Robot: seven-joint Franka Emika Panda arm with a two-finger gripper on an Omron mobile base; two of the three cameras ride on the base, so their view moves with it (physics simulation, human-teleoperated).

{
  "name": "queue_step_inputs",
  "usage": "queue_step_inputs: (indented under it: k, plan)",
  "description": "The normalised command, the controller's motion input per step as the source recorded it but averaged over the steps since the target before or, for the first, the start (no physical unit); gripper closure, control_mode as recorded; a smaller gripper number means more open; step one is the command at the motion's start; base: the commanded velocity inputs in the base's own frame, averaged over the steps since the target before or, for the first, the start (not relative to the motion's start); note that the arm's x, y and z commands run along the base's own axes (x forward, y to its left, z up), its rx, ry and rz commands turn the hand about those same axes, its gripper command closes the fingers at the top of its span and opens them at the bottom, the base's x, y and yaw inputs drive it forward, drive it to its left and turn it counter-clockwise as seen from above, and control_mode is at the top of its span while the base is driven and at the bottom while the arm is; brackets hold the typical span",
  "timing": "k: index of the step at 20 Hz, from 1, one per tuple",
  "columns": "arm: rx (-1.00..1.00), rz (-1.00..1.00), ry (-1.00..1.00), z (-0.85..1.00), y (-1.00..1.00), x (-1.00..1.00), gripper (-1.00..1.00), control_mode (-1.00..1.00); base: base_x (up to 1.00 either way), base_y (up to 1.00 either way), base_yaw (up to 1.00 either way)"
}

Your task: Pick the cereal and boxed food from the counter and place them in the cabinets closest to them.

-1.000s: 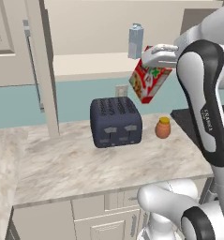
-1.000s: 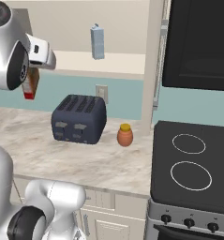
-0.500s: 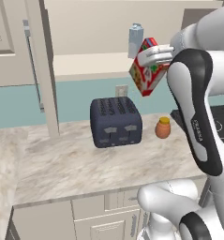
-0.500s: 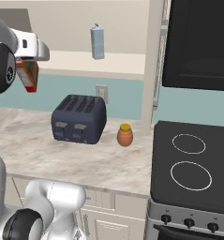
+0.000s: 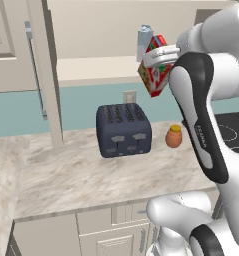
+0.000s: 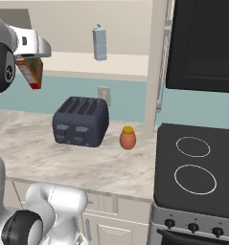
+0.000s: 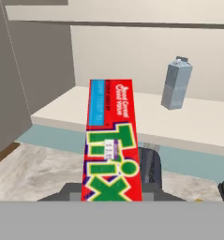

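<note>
The cereal (image 5: 155, 67) is a flat red box, tilted and held in the air in front of the open wall cabinets' lower shelf (image 5: 91, 70), above the toaster. My gripper (image 5: 159, 56) is shut on it near its upper part. From the right side the cereal (image 6: 30, 72) hangs under the white hand (image 6: 32, 48). In the hand view the cereal (image 7: 111, 140) reaches toward the shelf (image 7: 132, 115). The counter (image 5: 76, 182) lies below. The boxed food is in view.
A pale blue carton (image 5: 144, 42) stands on the shelf just behind the box. A dark toaster (image 5: 123, 130) and a small orange jar (image 5: 174, 136) sit on the counter. An open cabinet door (image 5: 43, 75) stands left. The black stove top (image 6: 197, 167) is to the right.
The arm has lifted the cereal higher and carried it closer to the shelf and the carton. Toaster, jar and carton have not moved.
</note>
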Motion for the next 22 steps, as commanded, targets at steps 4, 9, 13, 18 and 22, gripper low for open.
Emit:
queue_step_inputs:
  k: [4,9,13,18,22]
  plan:
    - [-0.01,-0.05,0.00,0.14,0.00,0.24,1.00,-1.00,0.00,0.00,0.00]
    - [-0.01,-0.05,0.00,0.02,0.01,0.25,1.00,-1.00,0.00,0.00,0.00]
    - [-0.01,-0.04,0.00,0.00,0.01,0.28,1.00,-1.00,0.00,0.00,0.00]
    - [0.00,-0.03,0.00,0.00,0.02,0.37,1.00,-1.00,0.00,0.00,0.00]
    - [0.00,-0.04,0.02,0.00,0.00,0.41,1.00,-1.00,0.00,0.00,0.00]
